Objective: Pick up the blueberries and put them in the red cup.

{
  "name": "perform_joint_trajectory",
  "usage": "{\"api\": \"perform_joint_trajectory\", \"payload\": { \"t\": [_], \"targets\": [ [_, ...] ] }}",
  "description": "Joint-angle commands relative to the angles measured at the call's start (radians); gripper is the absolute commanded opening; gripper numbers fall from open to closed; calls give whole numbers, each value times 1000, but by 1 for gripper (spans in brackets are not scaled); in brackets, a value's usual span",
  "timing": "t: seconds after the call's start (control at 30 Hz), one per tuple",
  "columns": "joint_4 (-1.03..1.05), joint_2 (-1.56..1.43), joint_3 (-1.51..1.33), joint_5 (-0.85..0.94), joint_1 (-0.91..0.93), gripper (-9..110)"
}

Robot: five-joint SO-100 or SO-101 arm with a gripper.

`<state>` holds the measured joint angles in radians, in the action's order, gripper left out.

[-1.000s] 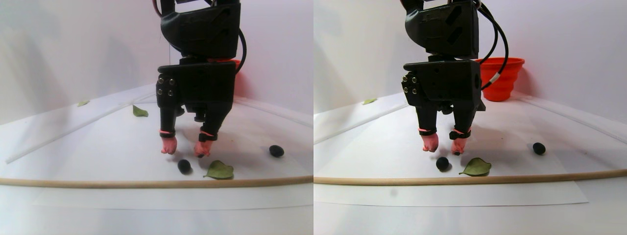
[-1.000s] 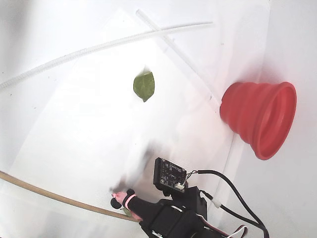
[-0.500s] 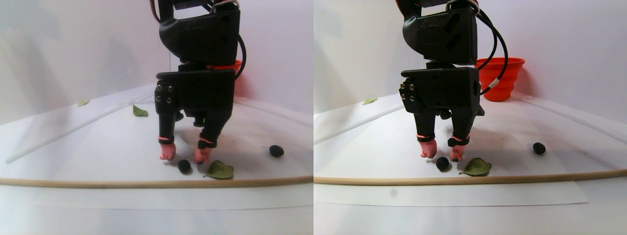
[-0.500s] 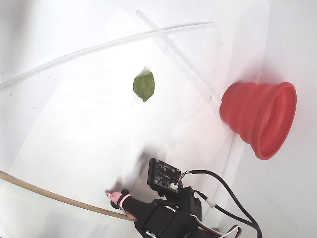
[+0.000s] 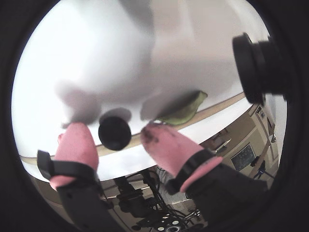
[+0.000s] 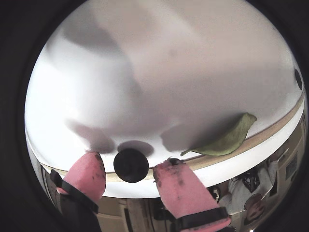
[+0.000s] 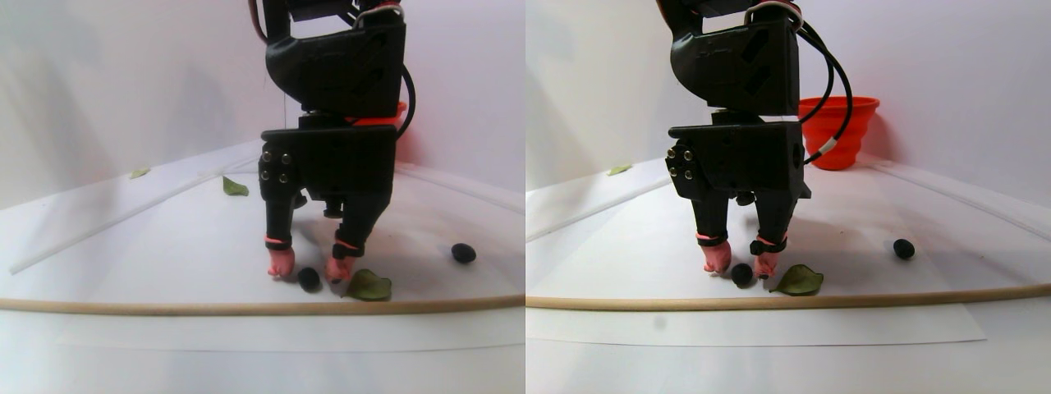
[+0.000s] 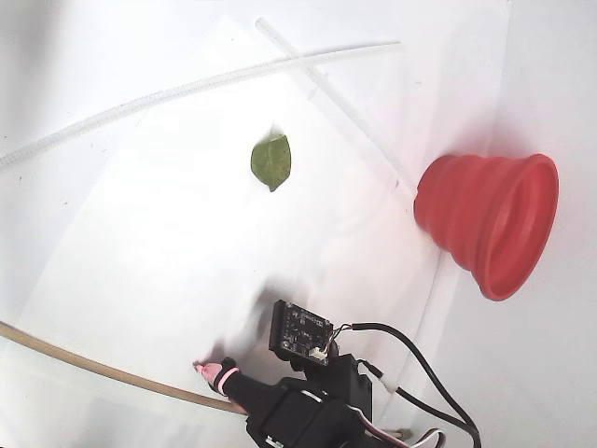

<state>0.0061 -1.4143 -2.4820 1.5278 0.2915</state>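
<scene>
One blueberry lies on the white sheet between my pink fingertips, with a small gap on each side. My gripper is open, pointing down, with its tips at the sheet. In the stereo pair view a second blueberry lies apart to the right. The red cup stands far behind the arm by the wall. In the fixed view only one pink fingertip shows and the berries are hidden.
A green leaf lies just right of the right finger. Another leaf lies mid-sheet. A wooden rod runs along the front just before the berry. White tubes cross the back.
My gripper has come down and forward, from behind the blueberry to straddling it with its tips at the sheet. The berry, leaves and cup have stayed put.
</scene>
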Motion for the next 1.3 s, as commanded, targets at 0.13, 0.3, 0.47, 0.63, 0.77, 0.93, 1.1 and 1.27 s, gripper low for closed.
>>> {"api": "perform_joint_trajectory", "payload": {
  "t": [0.13, 0.3, 0.47, 0.63, 0.77, 0.93, 1.1, 1.27],
  "targets": [
    [-58, 20, -40, 17, 3, 20],
    [-78, 38, -38, 20, 6, 20],
    [-92, 49, -38, 23, 6, 18],
    [-104, 57, -41, 25, 6, 15],
    [-114, 67, -43, 29, 9, 14],
    [-120, 69, -46, 32, 11, 11],
    [-120, 41, -63, 35, 12, 11],
    [-120, -6, -84, 38, 14, 10]
  ]
}}
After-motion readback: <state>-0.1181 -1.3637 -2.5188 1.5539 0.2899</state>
